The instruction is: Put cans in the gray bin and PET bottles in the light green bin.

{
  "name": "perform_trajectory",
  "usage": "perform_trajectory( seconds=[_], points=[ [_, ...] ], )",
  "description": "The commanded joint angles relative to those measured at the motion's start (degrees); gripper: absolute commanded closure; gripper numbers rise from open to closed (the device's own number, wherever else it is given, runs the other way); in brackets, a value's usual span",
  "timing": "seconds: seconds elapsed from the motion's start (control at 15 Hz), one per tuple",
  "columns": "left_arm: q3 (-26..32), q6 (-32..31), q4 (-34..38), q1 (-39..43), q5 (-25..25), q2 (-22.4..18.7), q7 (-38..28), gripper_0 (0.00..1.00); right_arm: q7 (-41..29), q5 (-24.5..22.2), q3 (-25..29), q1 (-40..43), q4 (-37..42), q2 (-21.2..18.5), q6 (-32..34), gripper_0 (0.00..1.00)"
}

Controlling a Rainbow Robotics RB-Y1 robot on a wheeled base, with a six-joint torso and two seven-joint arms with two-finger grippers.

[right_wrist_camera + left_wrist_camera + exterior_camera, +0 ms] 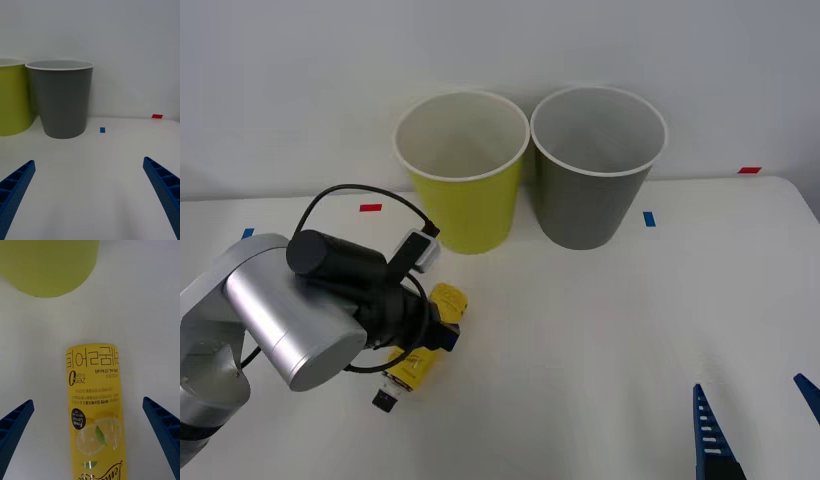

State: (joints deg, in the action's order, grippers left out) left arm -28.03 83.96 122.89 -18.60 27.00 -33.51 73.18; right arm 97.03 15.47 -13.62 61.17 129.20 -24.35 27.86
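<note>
A slim PET bottle [423, 345] with a yellow label and black cap lies on the white table, partly under my left arm. In the left wrist view the bottle [95, 405] lies lengthwise between my open blue fingers [15, 423], untouched. My left gripper [90, 465] hovers right over it, open. The light green bin [461, 170] stands upright at the back, with the gray bin [595, 165] right beside it. My right gripper [90, 195] is open and holds nothing, raised over the table's near right, with its fingertips [702, 420] facing the gray bin [62, 98].
Small red tape marks [370, 208] and blue tape marks [649, 218] dot the table. A pale wall rises behind the bins. The table's right edge [805, 205] runs close to my right arm.
</note>
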Motion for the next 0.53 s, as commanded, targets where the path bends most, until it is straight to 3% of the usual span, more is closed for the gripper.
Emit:
perform_trajectory(
  seconds=[0.07, 0.33, 0.53],
  points=[
    [0.08, 2.78, -0.54, -1.18, -0.01, 2.13, -1.20, 0.00, 0.00, 0.00, 0.00, 0.00, 0.00, 0.00, 0.00, 0.00],
    [0.08, 6.56, -1.51, -3.11, -0.01, 3.63, -1.99, 0.00, 0.00, 0.00, 0.00, 0.00, 0.00, 0.00, 0.00, 0.00],
    [0.08, 6.56, -7.31, -5.92, 0.16, 6.26, -1.91, 0.00, 0.00, 0.00, 0.00, 0.00, 0.00, 0.00, 0.00, 0.00]
  ],
)
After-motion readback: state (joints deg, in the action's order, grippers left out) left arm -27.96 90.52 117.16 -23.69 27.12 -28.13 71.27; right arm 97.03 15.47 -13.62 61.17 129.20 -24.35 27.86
